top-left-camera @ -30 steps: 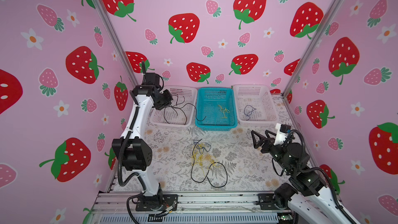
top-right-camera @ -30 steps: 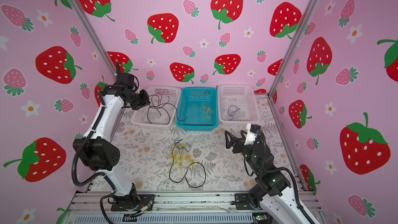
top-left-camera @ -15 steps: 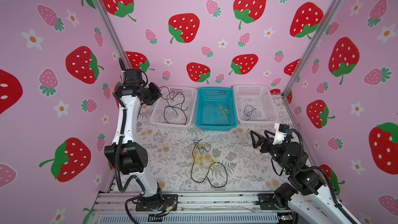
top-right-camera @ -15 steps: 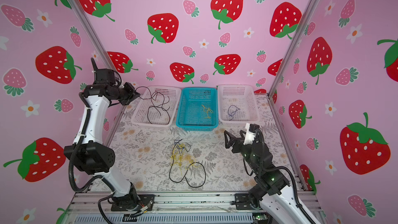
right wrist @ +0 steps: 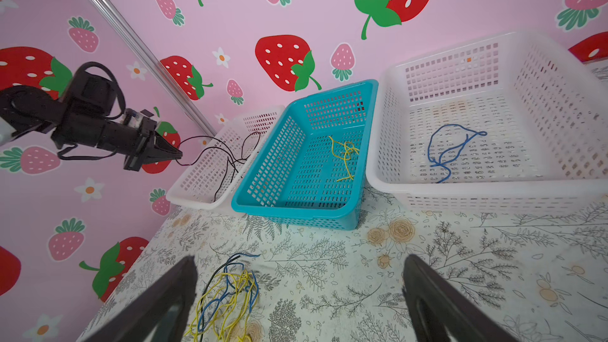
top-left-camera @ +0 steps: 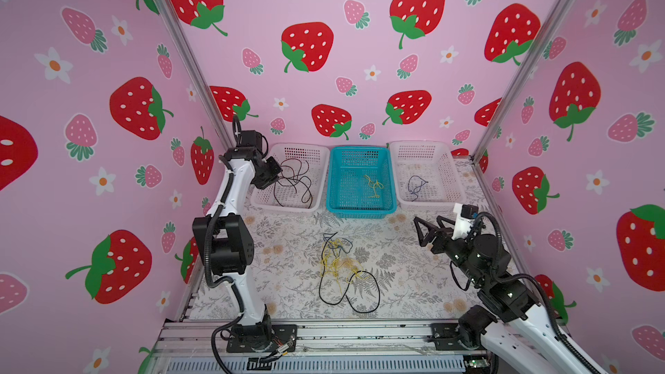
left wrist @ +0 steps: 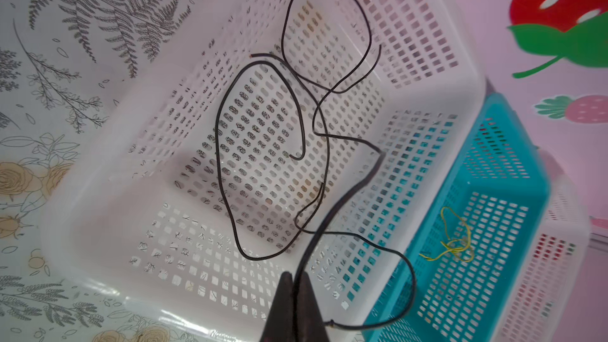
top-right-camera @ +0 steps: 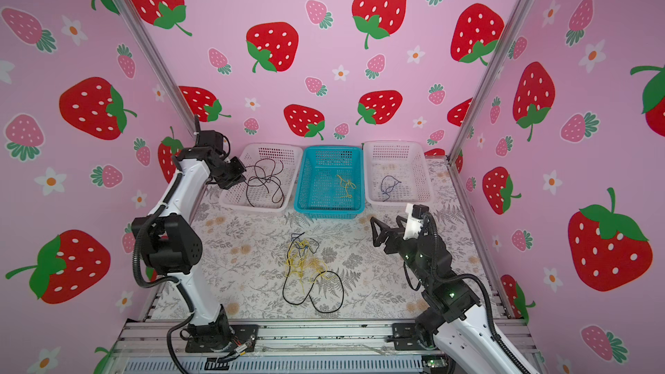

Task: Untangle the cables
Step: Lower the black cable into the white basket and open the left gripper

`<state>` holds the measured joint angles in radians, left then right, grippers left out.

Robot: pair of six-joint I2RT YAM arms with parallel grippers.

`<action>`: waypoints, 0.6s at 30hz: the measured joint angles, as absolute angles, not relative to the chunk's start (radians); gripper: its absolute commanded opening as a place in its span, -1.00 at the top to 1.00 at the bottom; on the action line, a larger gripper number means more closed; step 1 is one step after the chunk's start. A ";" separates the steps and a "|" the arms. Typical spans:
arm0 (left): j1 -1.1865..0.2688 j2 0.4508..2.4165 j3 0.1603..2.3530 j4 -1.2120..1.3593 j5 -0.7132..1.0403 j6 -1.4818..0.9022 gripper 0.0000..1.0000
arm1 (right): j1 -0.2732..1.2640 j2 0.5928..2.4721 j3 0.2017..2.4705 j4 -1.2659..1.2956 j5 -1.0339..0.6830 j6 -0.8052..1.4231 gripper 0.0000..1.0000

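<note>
The left gripper (left wrist: 292, 279) is closed tightly on a black cable (left wrist: 332, 212), which comes out between its fingertips. In both top views this gripper is raised beside the outer edge of the left white basket (top-left-camera: 284, 206), and the cable hangs from it in loose loops that go down into the basket. More black loops lie on the basket floor; I cannot tell if they belong to the same cable. A yellow cable (top-left-camera: 374, 185) lies alone in the teal basket (top-left-camera: 360, 211) in the middle, and a dark blue cable (top-left-camera: 415, 187) lies alone in the right white basket (top-left-camera: 428, 205). The three baskets stand side by side at the back of the table (top-left-camera: 396, 264). Near the middle of the table lies the tangle of cables (top-left-camera: 338, 264): yellow, dark blue and black wires knotted together, with a long black loop spreading toward the front edge. The right gripper (top-left-camera: 428, 226) has its jaws wide apart and holds nothing. It hovers above the right side of the table, pointing toward the baskets and well apart from the tangle.
</note>
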<state>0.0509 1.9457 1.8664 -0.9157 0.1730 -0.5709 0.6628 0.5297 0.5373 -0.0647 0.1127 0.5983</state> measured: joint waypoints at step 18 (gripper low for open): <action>0.000 2.156 1.988 -0.996 -0.096 -0.488 0.06 | 0.663 0.552 0.501 -0.044 0.076 0.608 -0.97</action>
